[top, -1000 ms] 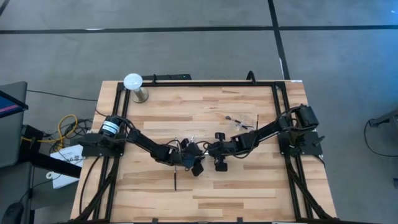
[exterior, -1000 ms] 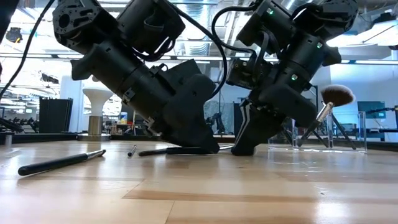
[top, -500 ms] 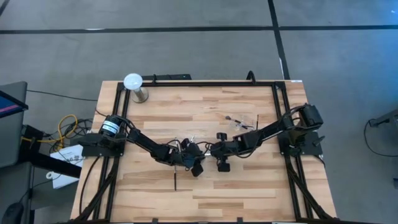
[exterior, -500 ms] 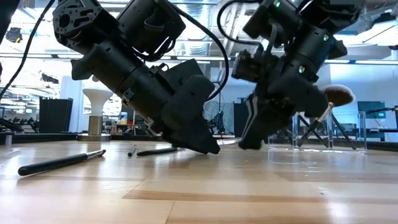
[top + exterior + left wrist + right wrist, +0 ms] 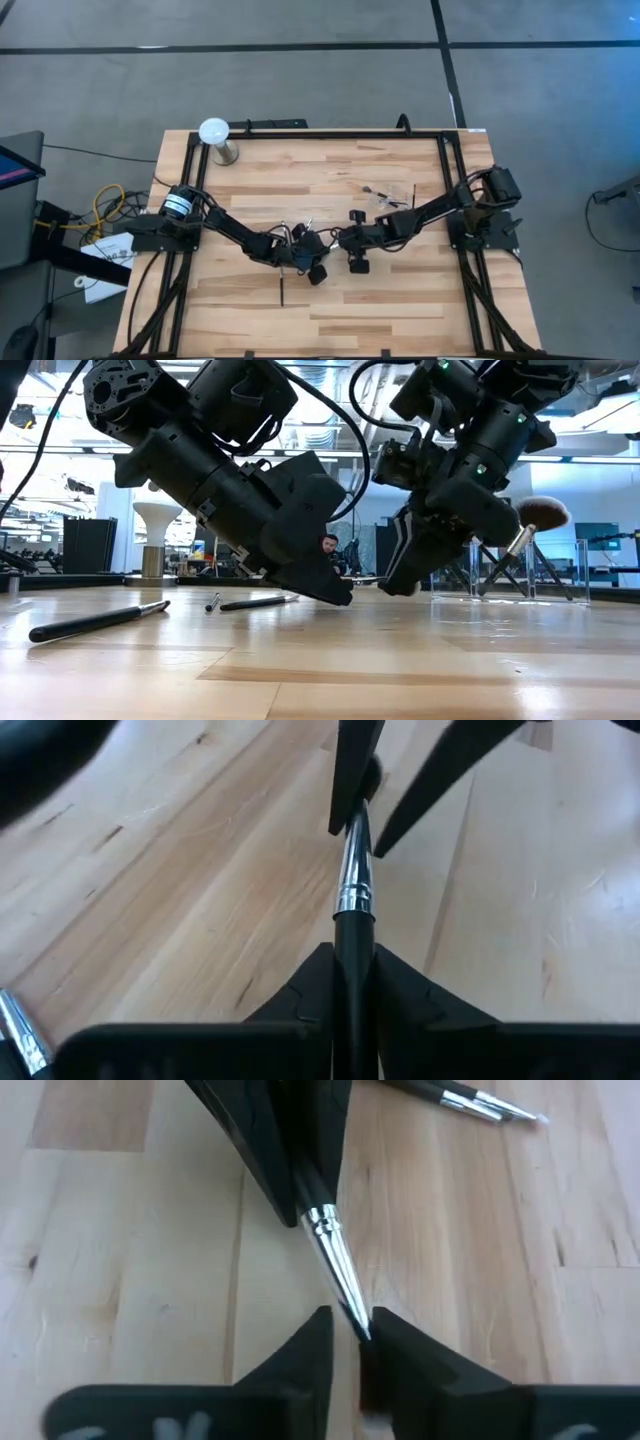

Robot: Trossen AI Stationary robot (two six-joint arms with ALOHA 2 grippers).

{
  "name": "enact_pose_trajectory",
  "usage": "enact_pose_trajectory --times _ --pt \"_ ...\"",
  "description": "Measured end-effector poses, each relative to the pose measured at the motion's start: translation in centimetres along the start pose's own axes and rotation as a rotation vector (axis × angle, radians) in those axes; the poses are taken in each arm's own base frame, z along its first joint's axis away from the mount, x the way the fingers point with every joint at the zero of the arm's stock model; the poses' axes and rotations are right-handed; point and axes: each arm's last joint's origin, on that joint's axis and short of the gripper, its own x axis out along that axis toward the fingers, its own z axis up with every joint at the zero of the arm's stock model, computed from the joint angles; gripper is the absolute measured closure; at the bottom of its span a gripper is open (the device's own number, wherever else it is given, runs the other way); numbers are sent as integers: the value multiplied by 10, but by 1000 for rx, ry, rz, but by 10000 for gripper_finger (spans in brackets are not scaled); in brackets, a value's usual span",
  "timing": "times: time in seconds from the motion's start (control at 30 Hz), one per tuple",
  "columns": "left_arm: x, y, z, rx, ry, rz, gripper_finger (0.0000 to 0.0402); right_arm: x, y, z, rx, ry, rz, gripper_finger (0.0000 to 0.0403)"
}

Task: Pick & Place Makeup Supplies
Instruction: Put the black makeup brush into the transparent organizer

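At the table's middle my two grippers meet tip to tip over one thin makeup brush [image 5: 355,880] with a dark handle and a silvery ferrule [image 5: 330,1245]. My left gripper [image 5: 352,955] [image 5: 322,250] is shut on the handle. My right gripper [image 5: 348,1325] [image 5: 338,240] faces it, its fingers open on either side of the brush's bristle tip [image 5: 358,1325]. I cannot tell whether they touch the tip. Other brushes lie flat on the wood: a long one [image 5: 283,290] [image 5: 95,620] toward the near edge and a short one [image 5: 213,602]. My left gripper pinches the brush's dark handle [image 5: 352,935], just behind the ferrule, between its two fingers. The fingers slant down from the table's left and lie along the brush. The brush sticks out past the fingertips toward my right gripper, clear of the table.
A white globe on a metal base [image 5: 213,130] stands at the far left corner. A clear holder [image 5: 510,575] with several brushes, one with a wide fan head [image 5: 540,512], stands at the far right. More brushes [image 5: 470,1100] lie just beyond the grippers.
My right gripper has risen from the table top, where its fingertips rested a second ago, and now hangs a little above the wood next to my left gripper. My left gripper has stayed in place.
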Motion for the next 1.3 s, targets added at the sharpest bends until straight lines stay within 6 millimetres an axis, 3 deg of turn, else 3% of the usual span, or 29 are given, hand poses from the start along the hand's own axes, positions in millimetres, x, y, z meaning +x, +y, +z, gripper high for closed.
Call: enact_pose_trajectory --times 0.13,0.27,0.37,0.5,0.63,0.73,0.8,0.87,0.93,1.03,1.13,1.3 --pt "0 0 1 -8 -12 5 361 -15 -2 4 -1 -4 -9 304" --pt "0 0 1 -10 -15 7 359 -52 -2 18 -5 -17 8 281" --pt "0 1 7 11 -48 8 361 -93 3 30 -11 -43 33 268" --pt "-7 -4 32 52 -230 -43 361 -159 13 37 -18 -84 87 254" --pt "-20 -12 60 120 -451 -169 359 -231 25 26 30 -148 187 242" --pt "-32 -14 78 163 -585 -232 360 -261 34 4 -2 -282 170 236" --pt "-37 -12 86 197 -638 -245 361 -261 39 -17 -46 -374 48 232" --pt "-40 -8 94 222 -680 -267 360 -249 44 -36 -50 -509 -130 231" --pt "-43 -4 102 238 -729 -314 358 -227 46 -50 -26 -616 -276 230" --pt "-44 3 110 259 -784 -402 357 -191 48 -63 -4 -719 -299 230" --pt "-44 10 116 250 -809 -499 361 -175 43 -59 -15 -870 -300 234" --pt "-43 12 117 208 -795 -549 355 -177 35 -41 -20 -1093 -285 250"
